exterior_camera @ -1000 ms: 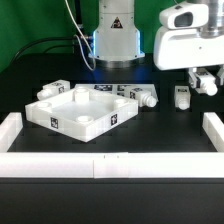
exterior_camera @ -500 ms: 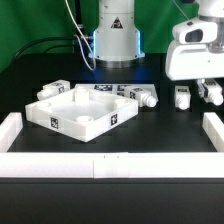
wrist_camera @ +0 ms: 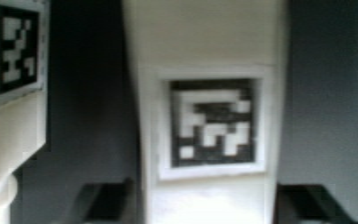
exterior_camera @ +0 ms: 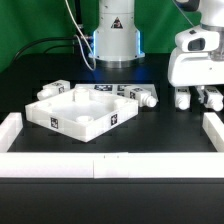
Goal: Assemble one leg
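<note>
Closed on a leg, the claw [exterior_camera: 205,98] hangs low over the black table [exterior_camera: 150,135] with its white body upright. The leg [exterior_camera: 183,99] lies on its side between the claw's fingers. In the wrist view the leg fills the middle, its black-and-white tag [wrist_camera: 215,125] facing the camera. Two dark fingertips [wrist_camera: 105,200] show on either side of its lower end, close to it. Next to the leg sits another tagged white piece [wrist_camera: 16,60], cropped too much to name. The large white panel lies well apart from the claw. A second peg [exterior_camera: 146,98] lies between claw and panel, and a third peg [exterior_camera: 57,90] lies beyond the panel. A low white wall [exterior_camera: 110,163] runs along the table's front.
</note>
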{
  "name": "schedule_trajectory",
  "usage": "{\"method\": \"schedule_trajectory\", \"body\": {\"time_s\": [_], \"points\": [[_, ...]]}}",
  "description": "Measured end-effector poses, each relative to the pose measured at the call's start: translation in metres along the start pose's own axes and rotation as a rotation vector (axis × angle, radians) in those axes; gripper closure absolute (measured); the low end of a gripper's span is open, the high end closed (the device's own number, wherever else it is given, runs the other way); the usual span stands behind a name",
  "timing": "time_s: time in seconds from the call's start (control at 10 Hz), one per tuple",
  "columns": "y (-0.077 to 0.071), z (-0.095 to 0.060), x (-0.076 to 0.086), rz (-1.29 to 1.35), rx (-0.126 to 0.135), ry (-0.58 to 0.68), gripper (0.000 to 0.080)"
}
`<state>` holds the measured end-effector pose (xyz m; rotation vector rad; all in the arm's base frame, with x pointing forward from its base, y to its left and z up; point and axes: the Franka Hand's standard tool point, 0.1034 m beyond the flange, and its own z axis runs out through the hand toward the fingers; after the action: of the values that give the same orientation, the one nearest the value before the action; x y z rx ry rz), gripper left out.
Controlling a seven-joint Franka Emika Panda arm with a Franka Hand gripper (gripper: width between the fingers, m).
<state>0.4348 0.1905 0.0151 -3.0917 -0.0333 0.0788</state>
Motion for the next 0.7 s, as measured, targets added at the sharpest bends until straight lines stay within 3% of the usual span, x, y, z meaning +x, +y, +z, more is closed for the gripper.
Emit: {"method": "schedule_trajectory", "body": {"time_s": [0.1, 0.3, 0.4, 0.5, 0.7], "points": [[0.007, -0.01, 0.003, -0.013, -0.003, -0.02, 0.0196], [0.02, -0.037, 0.012, -0.023, 0.001, -0.029, 0.0158], [0.039, -0.052, 0.019, -0.104, 0.006, -0.041, 0.0152], [0.07, -0.067, 0.035, -0.14, 0.013, -0.031, 0.0152], [0.122, -0.076, 0.063, -0.25, 0.019, -0.016, 0.0151]]}}
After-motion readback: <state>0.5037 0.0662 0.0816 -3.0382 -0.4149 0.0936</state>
